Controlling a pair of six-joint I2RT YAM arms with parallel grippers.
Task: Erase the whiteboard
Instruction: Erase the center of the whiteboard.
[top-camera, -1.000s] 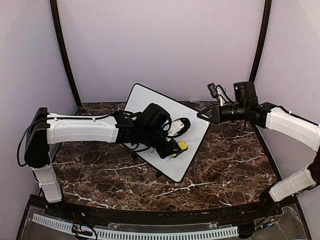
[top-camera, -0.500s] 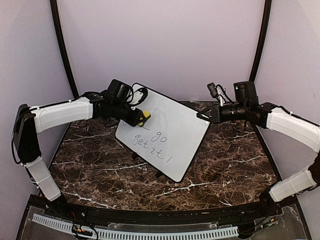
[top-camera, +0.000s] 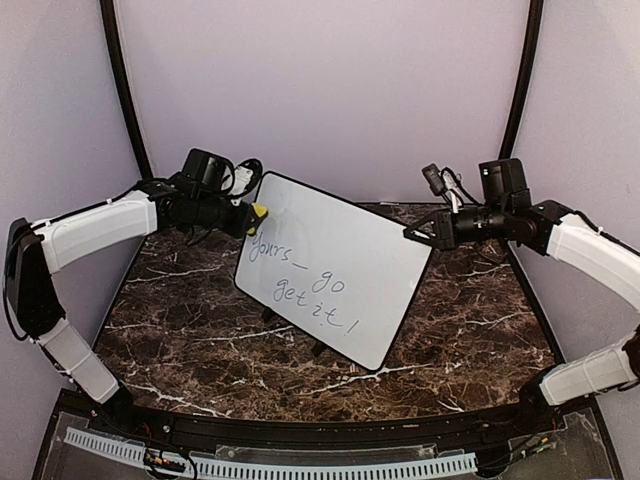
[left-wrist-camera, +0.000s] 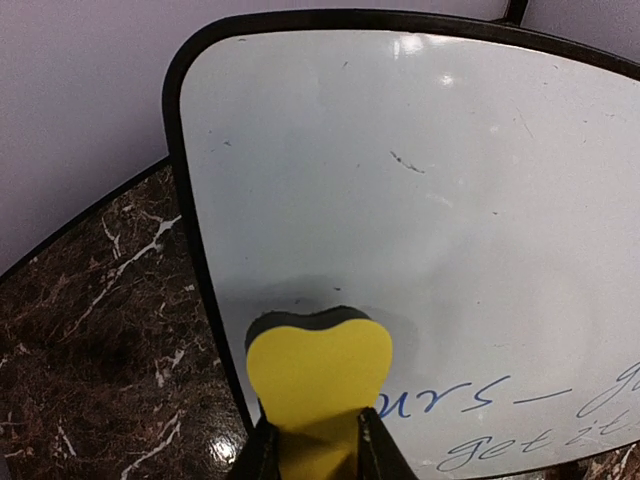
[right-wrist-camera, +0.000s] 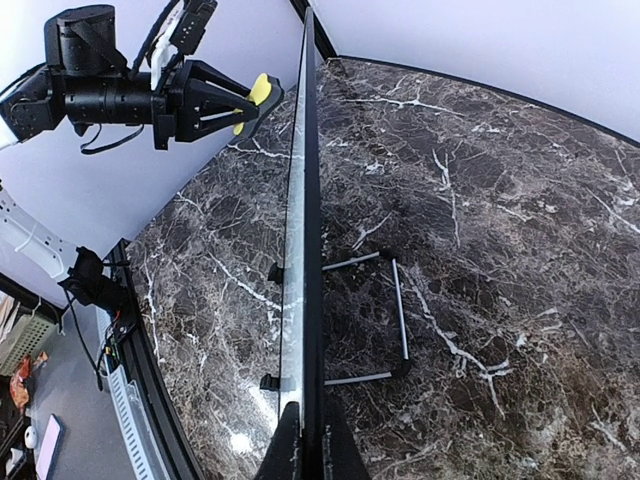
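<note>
Marble tabletop bears the whiteboard, propped tilted at its center with 2 lines of blue handwriting on the near half, its right edge pinched by the right gripper, while the left gripper clamps a yellow eraser at the board's far-left edge.

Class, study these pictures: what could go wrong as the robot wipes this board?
The eraser sits near the left edge of the whiteboard; a stroke might slip off the frame. The right end effector pinches only the thin edge, so wiping pressure could twist the whiteboard loose or tip it.
</note>
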